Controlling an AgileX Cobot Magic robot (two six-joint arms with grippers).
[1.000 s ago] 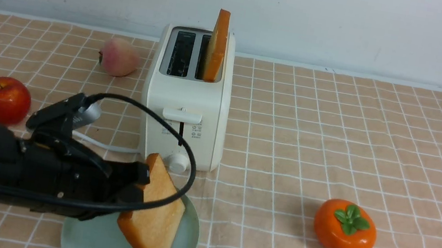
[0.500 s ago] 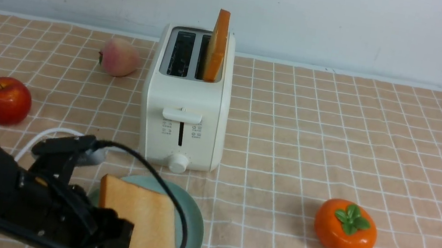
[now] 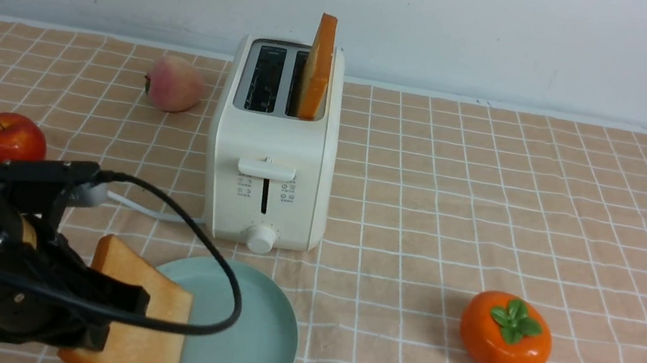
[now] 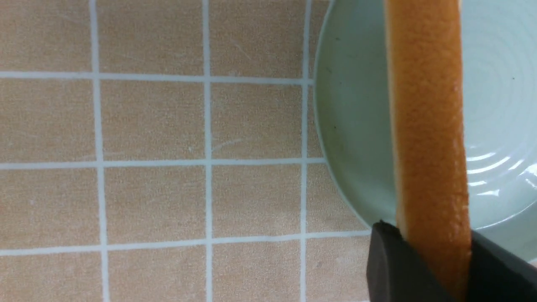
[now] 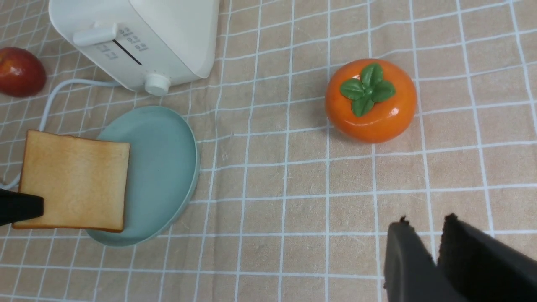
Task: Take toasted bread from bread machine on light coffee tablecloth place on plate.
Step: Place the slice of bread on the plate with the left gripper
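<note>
The surface lies under a light coffee tablecloth [image 3: 421,223] with a white grid, running back to a pale wall [image 3: 452,26] at 12 o'clock. Taking the cream-white toaster [image 3: 273,148] as the clock's centre, its two slots face up and its lever and knob face 6 o'clock. The slot nearer 9 o'clock has no bread in it; the other bears an upright slice of toast [image 3: 317,70], much of it standing clear of the top.

The round mint-green plate [image 3: 240,337] sits at 6 o'clock, near the toaster. At 7 o'clock, the left tool [image 3: 113,320] grips the second slice [image 3: 156,337] near one edge. That slice is tilted and overlaps the plate's 9 o'clock side, partly beyond the rim; whether it touches the plate, I cannot tell. The right tool [image 5: 427,218] shows only in its own wrist view, its tips slightly apart with nothing between them.

An orange persimmon [image 3: 505,334] with green leaves rests at 4 o'clock, well apart from the plate. A red apple [image 3: 9,138] is near 9 o'clock, partly hidden by the left arm, and a smaller pinkish peach [image 3: 174,84] at 10. A thin white cord [image 3: 144,209] runs from the toaster toward 8 o'clock, passing behind the arm.
</note>
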